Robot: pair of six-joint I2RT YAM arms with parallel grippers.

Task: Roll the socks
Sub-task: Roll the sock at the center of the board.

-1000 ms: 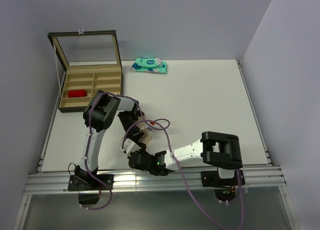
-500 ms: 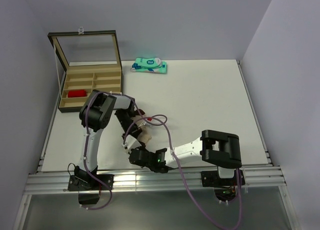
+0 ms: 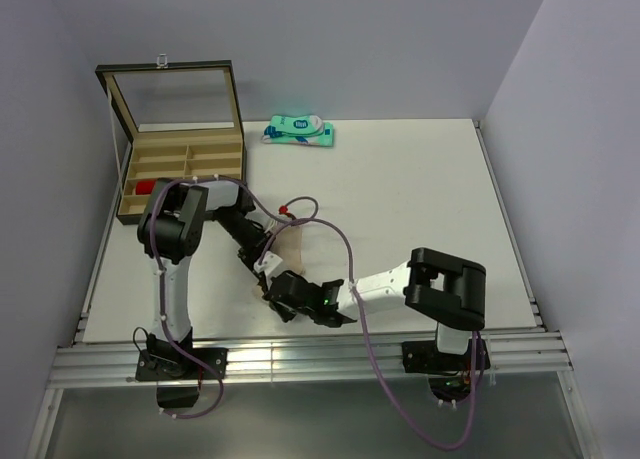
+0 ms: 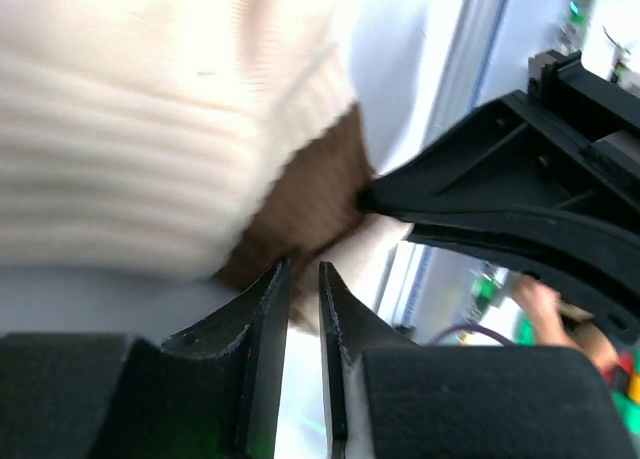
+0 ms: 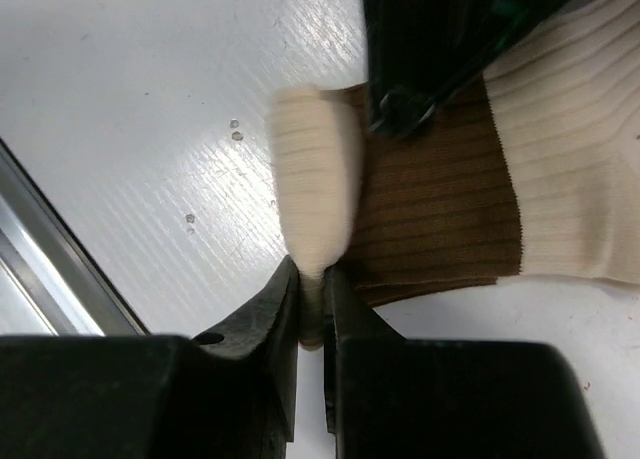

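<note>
The beige sock [image 3: 292, 247] lies on the table between both arms, its brown band [image 5: 440, 209] next to a folded cream end [image 5: 312, 179]. My right gripper [image 5: 312, 279] is shut on that cream fold, low at the sock's near end [image 3: 283, 291]. My left gripper [image 4: 303, 279] stands just short of the brown band [image 4: 300, 204], its jaws a narrow gap apart with light showing between them and no fabric in the gap. In the top view the left gripper [image 3: 265, 264] sits at the sock's left side. The red sock [image 3: 148, 186] lies in the box.
A wooden compartment box [image 3: 185, 159] with its glass lid raised stands at the back left. A teal-and-white packet [image 3: 298, 131] lies at the table's far edge. The metal rail [image 3: 300, 354] runs along the near edge, close behind the right gripper.
The right gripper has closed on the sock's cream end and barely moved. The left gripper has moved toward the table's far side and its jaws have parted a little. The sock now lies more stretched out.
</note>
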